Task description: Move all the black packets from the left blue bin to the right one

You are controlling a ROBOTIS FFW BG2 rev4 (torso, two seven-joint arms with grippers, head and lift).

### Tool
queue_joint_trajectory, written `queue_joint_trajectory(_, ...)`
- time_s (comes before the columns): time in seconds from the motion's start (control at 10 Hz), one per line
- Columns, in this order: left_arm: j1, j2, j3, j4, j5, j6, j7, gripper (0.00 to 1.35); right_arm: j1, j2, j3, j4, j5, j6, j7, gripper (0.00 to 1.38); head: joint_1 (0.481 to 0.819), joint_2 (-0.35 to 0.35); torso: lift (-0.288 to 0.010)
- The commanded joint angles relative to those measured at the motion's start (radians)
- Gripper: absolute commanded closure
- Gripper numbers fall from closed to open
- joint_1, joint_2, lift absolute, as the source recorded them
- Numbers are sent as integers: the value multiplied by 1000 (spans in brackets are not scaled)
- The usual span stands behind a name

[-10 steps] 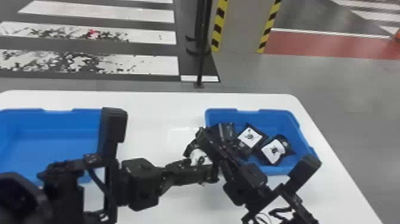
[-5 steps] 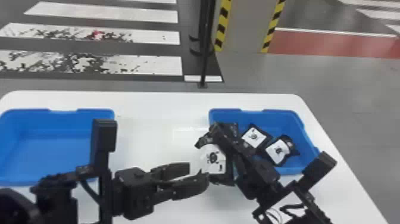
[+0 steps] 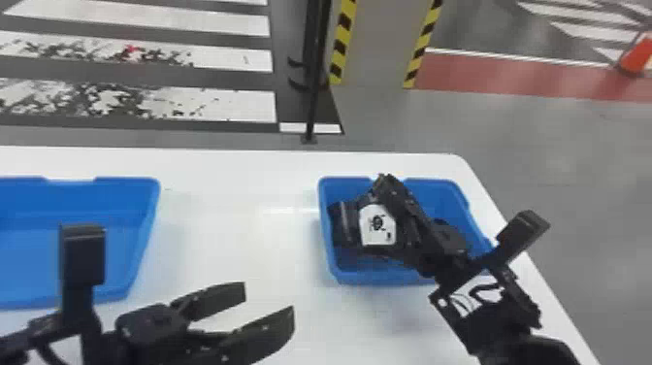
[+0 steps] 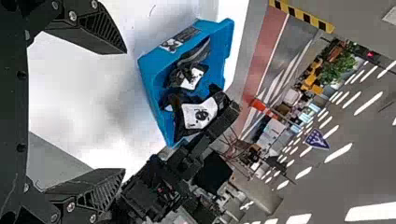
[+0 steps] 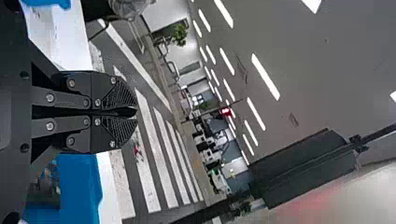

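Observation:
Over the right blue bin [image 3: 398, 280], my right gripper [image 3: 388, 188] is shut on a black packet [image 3: 377, 224] whose white label faces up. In the right wrist view the fingers of my right gripper [image 5: 135, 111] are pressed together. The left wrist view has the held packet [image 4: 200, 115] at the bin's near side, with another black packet [image 4: 190, 78] lying inside. My left gripper [image 3: 269, 303] stands open above the table between the bins; in its wrist view, nothing is between the fingertips of the left gripper [image 4: 125, 112]. The left blue bin [image 3: 140, 242] is at the far left.
Both bins rest on a white table [image 3: 233, 218]. A thin dark post [image 3: 313, 107] rises from the floor behind it. An orange cone [image 3: 636, 54] stands on the floor far off at the right.
The two grippers have parted: the left has let go and drawn back toward the near left, while the right has carried the packet from the bin's left edge to over the bin.

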Motion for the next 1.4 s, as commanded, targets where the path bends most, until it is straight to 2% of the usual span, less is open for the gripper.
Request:
queue_joint_trajectory(0.0,56,-3,60,-21,19,-45,0,177,-59,-10,-58,86,23,7,-6,1279,695,-231,-185)
queue_joint_trajectory(0.1,92,-12,120,-33,27,-82,2,177,-105,-24,-63,145,45,48,-13,1279,695,-252,-185)
queue_joint_trajectory(0.2,122,-17,170,-55,9,-114,2,176,-152,-39,-65,194,57,132,-15,1162,695,-242,-185)
queue_joint_trajectory(0.3,142,-14,198,-65,5,-148,2,173,-177,-49,-75,229,69,139,-13,978,695,-227,-185)
queue_joint_trajectory(0.4,171,-14,222,-72,5,-197,2,173,-174,-49,-113,216,101,137,-15,618,695,-202,-185)
queue_joint_trajectory(0.5,198,-14,238,-82,-3,-259,2,174,-135,-41,-141,165,139,107,-15,331,695,-201,-185)
queue_joint_trajectory(0.6,223,-15,252,-89,-23,-293,3,177,-66,-27,-167,81,155,78,-16,157,695,-210,-185)
queue_joint_trajectory(0.7,264,-26,290,-104,-72,-315,5,177,-7,-16,-163,27,145,21,-18,124,695,-213,-185)
queue_joint_trajectory(0.9,370,-47,324,-104,-102,-460,5,177,152,21,-135,-157,203,-23,-24,124,695,-178,-185)
queue_joint_trajectory(1.0,407,-70,342,-104,-148,-529,9,177,238,37,-107,-243,243,-72,-42,125,695,-142,-185)
queue_joint_trajectory(1.1,436,-104,370,-107,-222,-610,8,177,319,65,-93,-309,274,-124,-67,127,695,-100,-185)
queue_joint_trajectory(1.2,468,-130,393,-102,-258,-691,8,177,378,84,-71,-319,271,-165,-87,127,695,-74,-185)
queue_joint_trajectory(1.3,485,-153,413,-104,-306,-720,9,177,422,84,-65,-319,269,-200,-95,127,695,-24,-185)
